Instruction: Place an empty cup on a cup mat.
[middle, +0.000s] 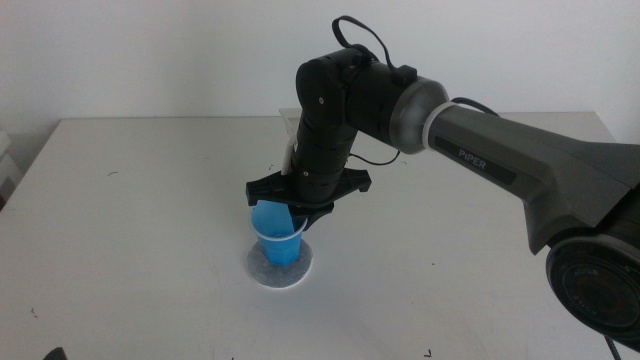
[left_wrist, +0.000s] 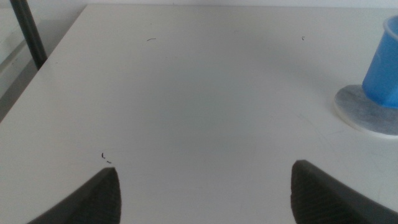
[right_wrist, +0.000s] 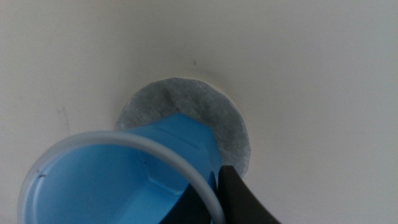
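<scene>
The bright blue cup (middle: 277, 238) with a thin white rim is held just above the round grey cup mat (middle: 303, 268) at the table's middle front, and it looks empty. My right gripper (middle: 291, 213) comes down from above and is shut on the cup's rim. In the right wrist view one jaw is inside the cup (right_wrist: 112, 180) and one is outside, with the mat (right_wrist: 186, 99) beneath. My left gripper (left_wrist: 205, 186) is open and empty, low at the front left, and its view shows the cup (left_wrist: 382, 68) and the mat (left_wrist: 364, 112) off to one side.
The white table (middle: 150, 200) carries nothing else. The right arm's dark body (middle: 345, 100) and grey forearm (middle: 520, 150) reach over the table's right half. A dark post (left_wrist: 28, 31) stands past the table's edge in the left wrist view.
</scene>
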